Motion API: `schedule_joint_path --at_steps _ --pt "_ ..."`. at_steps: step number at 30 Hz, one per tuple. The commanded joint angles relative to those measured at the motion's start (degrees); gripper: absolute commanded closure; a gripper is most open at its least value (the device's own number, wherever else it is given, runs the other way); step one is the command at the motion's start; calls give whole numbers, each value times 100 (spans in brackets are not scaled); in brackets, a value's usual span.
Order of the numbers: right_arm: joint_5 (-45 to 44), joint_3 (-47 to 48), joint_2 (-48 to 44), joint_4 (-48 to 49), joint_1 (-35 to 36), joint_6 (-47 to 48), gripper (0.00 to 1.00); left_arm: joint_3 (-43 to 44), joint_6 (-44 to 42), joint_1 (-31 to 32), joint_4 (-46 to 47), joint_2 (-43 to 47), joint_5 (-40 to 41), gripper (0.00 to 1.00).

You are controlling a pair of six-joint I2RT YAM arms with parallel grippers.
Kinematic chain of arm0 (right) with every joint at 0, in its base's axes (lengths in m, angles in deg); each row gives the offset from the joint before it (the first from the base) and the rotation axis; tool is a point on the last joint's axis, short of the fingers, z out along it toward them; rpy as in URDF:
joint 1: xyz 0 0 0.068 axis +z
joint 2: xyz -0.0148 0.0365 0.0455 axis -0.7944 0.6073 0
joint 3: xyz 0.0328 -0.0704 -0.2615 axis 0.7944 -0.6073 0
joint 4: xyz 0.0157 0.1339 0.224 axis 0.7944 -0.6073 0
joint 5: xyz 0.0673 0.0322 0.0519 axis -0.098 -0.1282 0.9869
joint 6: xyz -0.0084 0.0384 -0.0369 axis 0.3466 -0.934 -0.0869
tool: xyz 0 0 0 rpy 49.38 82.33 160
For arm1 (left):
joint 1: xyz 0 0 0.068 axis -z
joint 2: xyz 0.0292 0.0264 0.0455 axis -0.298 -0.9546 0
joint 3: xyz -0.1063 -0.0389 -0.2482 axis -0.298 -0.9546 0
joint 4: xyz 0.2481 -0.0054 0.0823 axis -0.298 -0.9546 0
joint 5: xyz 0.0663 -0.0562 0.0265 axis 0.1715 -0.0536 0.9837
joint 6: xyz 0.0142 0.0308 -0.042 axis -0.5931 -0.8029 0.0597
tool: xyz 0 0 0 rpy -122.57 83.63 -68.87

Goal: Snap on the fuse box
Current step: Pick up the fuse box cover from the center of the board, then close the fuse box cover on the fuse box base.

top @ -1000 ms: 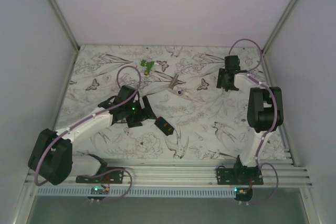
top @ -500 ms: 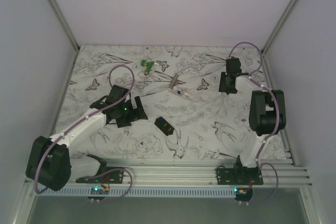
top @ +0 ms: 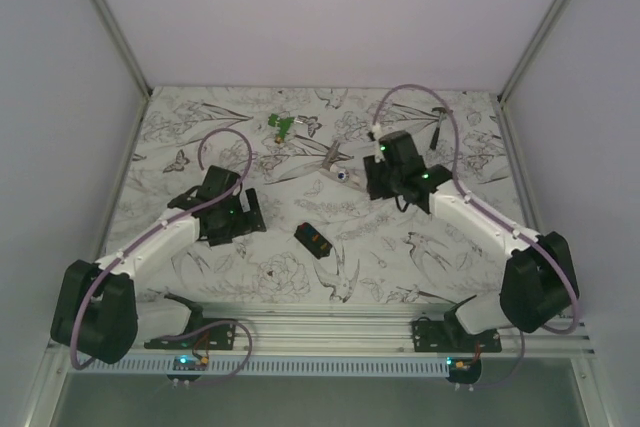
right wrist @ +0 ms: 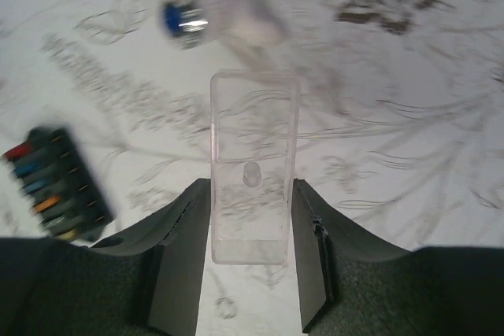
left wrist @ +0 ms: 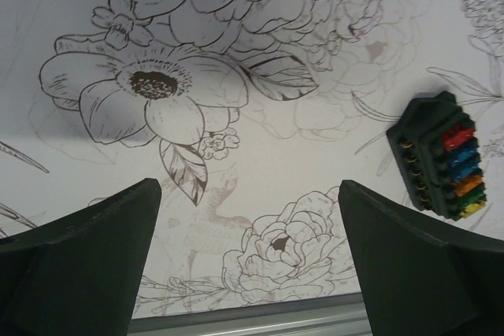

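Floral table: only R wrist cam shows clear lid clamped in my R gripper, arm stretched mid-table; L gripper low, spread wide, near fuse box.

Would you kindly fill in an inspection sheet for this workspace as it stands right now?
Surface: cloth with a floral and bird print, lying flat.
Job's things: fuse box lies uncovered mid-table, coloured fuses showing; clear cover sits between the fingers of the right gripper.
Clutter: green clip, grey metal tool and a small blue-tipped piece toward the far side.
Grippers: left gripper open and empty, left of the fuse box; right gripper closed on the clear cover.
Cables: purple cables loop over both arms.
Surroundings: white walls; metal rail at the near edge.
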Motion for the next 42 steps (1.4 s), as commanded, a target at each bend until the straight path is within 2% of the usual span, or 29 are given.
schedule_joint_path --at_steps 1,7,14,17,29,42 --pt "229 78 -33 -94 784 -35 61 -182 -113 -77 -156 -2 148 0" --pt "263 449 434 -22 1746 -69 61 -343 -1 -335 -133 85 -83 0" --pt "339 931 1198 -10 2358 -90 61 -602 216 -1084 122 -343 -1022 0" --pt "289 1024 1398 -3 2488 -123 61 -642 240 -1201 173 -420 -1231 0" --pt "219 1103 1858 7 2700 -212 62 -775 241 -1214 218 250 -1216 0" --pt "187 1074 1897 -89 2763 -120 62 -775 224 -1218 291 189 -1306 1"
